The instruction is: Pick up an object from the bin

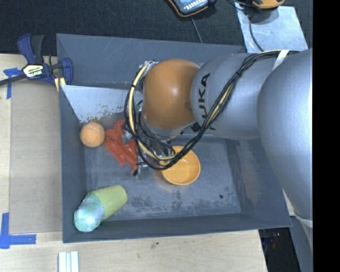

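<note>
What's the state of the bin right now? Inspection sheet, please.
Surface: grey bin, floor scuffed and speckled.
Job's things: red crumpled thing and orange bowl on either side of the claw; orange ball at the view's left; green-and-pale-blue cylinder lying in the view's lower left corner.
Clutter: nothing seen.
Claw: claw low between the red crumpled thing and the orange bowl, beneath the orange wrist cover.
Cables: black and yellow cables looped round the wrist.
Surroundings: dark device with orange edge beyond the far rim.

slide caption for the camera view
KUKA arm in grey bin, between red crumpled thing and orange bowl; orange ball and green cup aside
</note>
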Controlling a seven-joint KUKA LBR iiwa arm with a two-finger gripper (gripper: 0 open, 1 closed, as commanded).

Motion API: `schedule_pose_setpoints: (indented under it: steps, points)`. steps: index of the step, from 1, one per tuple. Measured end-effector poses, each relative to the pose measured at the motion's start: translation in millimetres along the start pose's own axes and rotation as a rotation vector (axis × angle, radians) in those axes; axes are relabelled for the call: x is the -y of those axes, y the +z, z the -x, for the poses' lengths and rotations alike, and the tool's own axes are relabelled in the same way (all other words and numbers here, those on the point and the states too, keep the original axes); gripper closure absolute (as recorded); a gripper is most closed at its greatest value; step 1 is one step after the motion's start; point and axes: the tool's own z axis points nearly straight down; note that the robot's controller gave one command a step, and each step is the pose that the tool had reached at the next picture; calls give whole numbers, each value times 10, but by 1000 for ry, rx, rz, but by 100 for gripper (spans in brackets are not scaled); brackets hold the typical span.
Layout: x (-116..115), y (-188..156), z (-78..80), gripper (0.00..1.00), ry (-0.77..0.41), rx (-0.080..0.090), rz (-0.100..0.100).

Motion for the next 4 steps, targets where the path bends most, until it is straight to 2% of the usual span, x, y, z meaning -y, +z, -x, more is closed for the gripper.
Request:
schedule_pose_setpoints:
  steps: [1, 2, 3, 4]
  points:
    - [43, 513, 236, 0, 46, 7, 3]
    - [-168, 450, 252, 0, -293, 2, 0]
    - [10, 513, 234, 0, 22, 1, 4]
    - [-527, 464, -6, 100, -692, 10, -20]
